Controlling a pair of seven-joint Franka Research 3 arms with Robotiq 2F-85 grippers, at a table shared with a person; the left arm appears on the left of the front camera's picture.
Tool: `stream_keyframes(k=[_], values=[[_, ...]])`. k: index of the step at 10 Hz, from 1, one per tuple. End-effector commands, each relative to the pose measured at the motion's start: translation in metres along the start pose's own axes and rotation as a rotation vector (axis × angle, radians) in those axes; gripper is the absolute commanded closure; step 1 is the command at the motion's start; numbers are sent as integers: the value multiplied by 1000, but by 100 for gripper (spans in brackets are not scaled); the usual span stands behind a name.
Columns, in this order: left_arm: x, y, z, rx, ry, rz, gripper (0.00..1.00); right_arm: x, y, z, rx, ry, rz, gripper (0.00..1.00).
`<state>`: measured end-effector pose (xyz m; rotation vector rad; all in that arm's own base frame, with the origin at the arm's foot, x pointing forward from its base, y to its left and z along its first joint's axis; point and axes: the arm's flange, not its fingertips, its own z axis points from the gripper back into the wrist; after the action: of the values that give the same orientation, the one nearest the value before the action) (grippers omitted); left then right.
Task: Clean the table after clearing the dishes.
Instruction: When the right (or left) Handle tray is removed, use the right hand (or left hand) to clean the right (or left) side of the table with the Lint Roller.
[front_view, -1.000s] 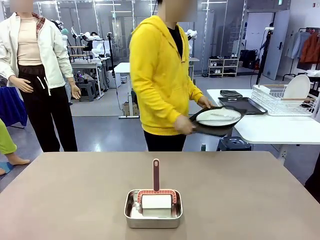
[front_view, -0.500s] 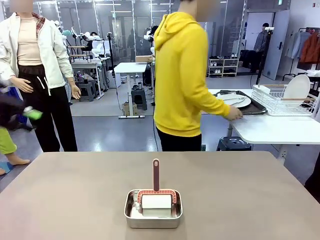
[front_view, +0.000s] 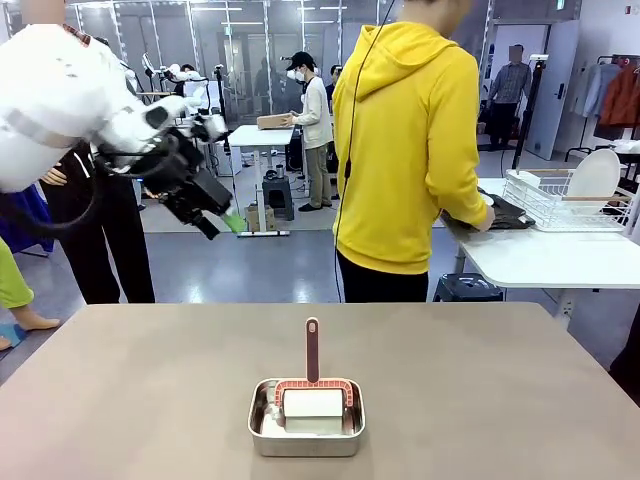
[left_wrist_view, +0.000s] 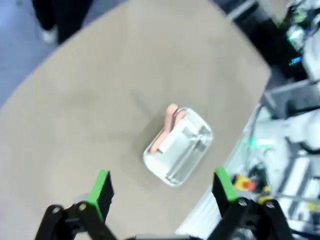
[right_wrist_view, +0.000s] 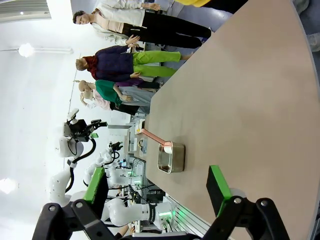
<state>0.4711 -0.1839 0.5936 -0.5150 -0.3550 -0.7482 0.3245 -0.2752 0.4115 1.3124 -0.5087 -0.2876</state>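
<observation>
1. We find the counter (front_view: 120, 400) cleared; the dishes (front_view: 512, 213) sit on the white side counter (front_view: 540, 262), far right.
2. Our left tool (front_view: 226, 222), jaws wide, hovers high at far left; our right tool (right_wrist_view: 157, 185) is wide too.
3. We should descend over the pan (front_view: 306, 432), near centre.
4. We take the roller (front_view: 313, 403) by straddling its upright handle (front_view: 312, 350), then closing.

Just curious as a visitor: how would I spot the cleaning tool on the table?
Find the big brown table. Midway along the robot's edge sits a small steel pan; in it lies the tool, a white roll in a reddish frame with a long handle.
</observation>
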Motion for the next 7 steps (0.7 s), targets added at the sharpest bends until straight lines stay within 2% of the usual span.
stream_keyframes(k=[1,2,3,4,7], values=[[41,-29,0,162,131,-143,0,-1,4,0,3,2,15,0],[57,-49,-10,191,176,-223,0,-1,4,0,3,2,15,0],[75,-80,-32,281,274,-345,0,-1,4,0,3,2,15,0],[84,-102,-53,313,336,-442,0,-1,4,0,3,2,15,0],[82,-135,-96,341,453,-622,0,-1,4,0,3,2,15,0]])
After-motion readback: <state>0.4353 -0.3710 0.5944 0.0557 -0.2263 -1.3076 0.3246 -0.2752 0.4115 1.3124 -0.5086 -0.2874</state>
